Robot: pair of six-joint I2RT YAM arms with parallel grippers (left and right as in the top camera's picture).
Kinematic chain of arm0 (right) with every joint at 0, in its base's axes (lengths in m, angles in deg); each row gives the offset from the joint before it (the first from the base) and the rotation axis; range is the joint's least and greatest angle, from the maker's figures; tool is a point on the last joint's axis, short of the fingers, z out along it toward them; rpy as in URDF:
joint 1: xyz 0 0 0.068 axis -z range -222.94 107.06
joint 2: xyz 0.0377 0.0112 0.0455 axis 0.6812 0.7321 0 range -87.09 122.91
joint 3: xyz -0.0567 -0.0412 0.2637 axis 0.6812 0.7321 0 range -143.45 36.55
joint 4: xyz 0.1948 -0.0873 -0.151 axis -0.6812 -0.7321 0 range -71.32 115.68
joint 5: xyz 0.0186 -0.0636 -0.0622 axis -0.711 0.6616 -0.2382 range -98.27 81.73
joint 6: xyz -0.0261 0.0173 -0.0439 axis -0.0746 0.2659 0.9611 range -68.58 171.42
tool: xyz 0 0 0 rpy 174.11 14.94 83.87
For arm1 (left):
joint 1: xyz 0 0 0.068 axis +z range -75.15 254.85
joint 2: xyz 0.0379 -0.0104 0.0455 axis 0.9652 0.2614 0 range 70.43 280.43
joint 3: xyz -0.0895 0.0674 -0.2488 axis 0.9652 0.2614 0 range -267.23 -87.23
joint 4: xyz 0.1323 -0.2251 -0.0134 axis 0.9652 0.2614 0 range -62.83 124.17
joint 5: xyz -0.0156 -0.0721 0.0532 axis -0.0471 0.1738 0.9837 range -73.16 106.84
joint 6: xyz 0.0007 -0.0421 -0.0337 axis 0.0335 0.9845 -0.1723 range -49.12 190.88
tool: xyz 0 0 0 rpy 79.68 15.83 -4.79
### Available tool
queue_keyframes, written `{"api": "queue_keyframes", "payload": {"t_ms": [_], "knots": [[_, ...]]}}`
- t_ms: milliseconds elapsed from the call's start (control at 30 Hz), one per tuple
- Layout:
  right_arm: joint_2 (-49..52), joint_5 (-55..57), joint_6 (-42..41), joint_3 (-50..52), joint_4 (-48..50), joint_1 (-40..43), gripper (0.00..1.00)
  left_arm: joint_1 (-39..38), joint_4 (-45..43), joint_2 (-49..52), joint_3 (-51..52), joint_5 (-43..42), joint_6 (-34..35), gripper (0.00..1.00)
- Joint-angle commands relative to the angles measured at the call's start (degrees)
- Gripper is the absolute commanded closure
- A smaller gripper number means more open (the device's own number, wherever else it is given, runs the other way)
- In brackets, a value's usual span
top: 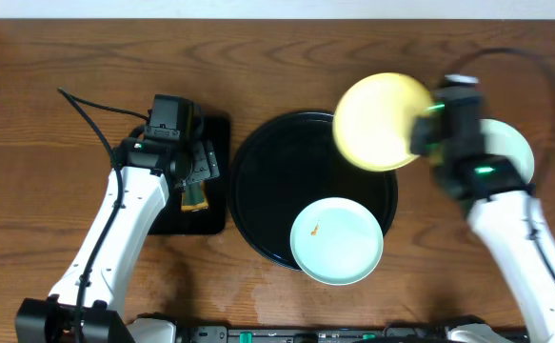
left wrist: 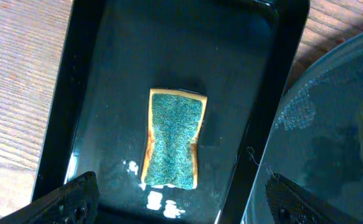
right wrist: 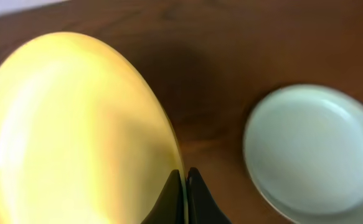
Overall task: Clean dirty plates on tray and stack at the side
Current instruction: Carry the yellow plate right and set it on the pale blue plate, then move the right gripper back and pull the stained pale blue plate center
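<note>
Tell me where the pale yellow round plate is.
Overhead, the pale yellow round plate is pinched in the right gripper over the far-right rim of the round black tray.

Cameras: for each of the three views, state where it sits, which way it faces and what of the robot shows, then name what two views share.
Overhead: fixed above the table, looking down on the round tray; both arms show.
Left wrist: on the left arm, facing down at the sponge in the rectangular tray; the open left gripper shows its tips.
Right wrist: on the right arm, facing along the shut right gripper pinching the yellow plate.
Shared: overhead and right wrist both show that plate.
</note>
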Motion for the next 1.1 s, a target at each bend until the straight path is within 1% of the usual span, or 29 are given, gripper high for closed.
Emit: {"api": "queue_keyframes", "payload": {"t_ms": [0, 167, 333, 467, 567, 633, 667, 733, 833, 933, 1000, 1067], "knots": [[0.2, -18.4, -5.2, -1.0, -3.0, 13.0, 0.99, 0.2, 0.1, 0.0, -0.6, 0.1, -0.3, 0.13], [4.4, -18.4, -5.4, -1.0, -5.8, 26.8, 0.99, 0.2, 0.1, 0.0, -0.6, 0.1, -0.3, 0.13], [11.1, -17.4, -5.5, -1.0, -4.5, 36.4, 0.99, 0.2, 0.1, 0.0, -0.6, 0.1, -0.3, 0.13], [17.2, -17.1, -5.5, -1.0, -1.6, 40.7, 0.99, 0.2, 0.1, 0.0, -0.6, 0.1, -0.3, 0.13], [20.3, -18.1, -5.4, -1.0, -1.1, 41.5, 0.99, 0.2, 0.1, 0.0, -0.6, 0.1, -0.3, 0.13], [21.1, -21.3, -3.3, -1.0, -1.3, 41.3, 0.71, 0.2, 0.1, 0.0, -0.6, 0.1, -0.3, 0.13], [21.1, -22.8, -2.8, -1.0, -1.4, 41.2, 0.63, 0.2, 0.1, 0.0, -0.6, 0.1, -0.3, 0.13], [20.2, -23.4, -3.1, -1.0, -2.2, 40.8, 0.53, 0.2, 0.1, 0.0, -0.6, 0.1, -0.3, 0.13], [17.3, -23.4, -4.8, -1.0, -4.0, 39.9, 0.51, 0.2, 0.1, 0.0, -0.6, 0.1, -0.3, 0.13], [12.0, -25.6, -4.7, -1.0, -6.5, 37.6, 0.51, 0.2, 0.1, 0.0, -0.6, 0.1, -0.3, 0.13], [7.9, -28.6, -3.0, -1.0, -8.9, 34.7, 0.51, 0.2, 0.1, 0.0, -0.6, 0.1, -0.3, 0.13], [3.5, -31.8, 0.4, -1.0, -11.8, 29.3, 0.51, 0.2, 0.1, 0.0, -0.6, 0.1, -0.3, 0.13]]}}
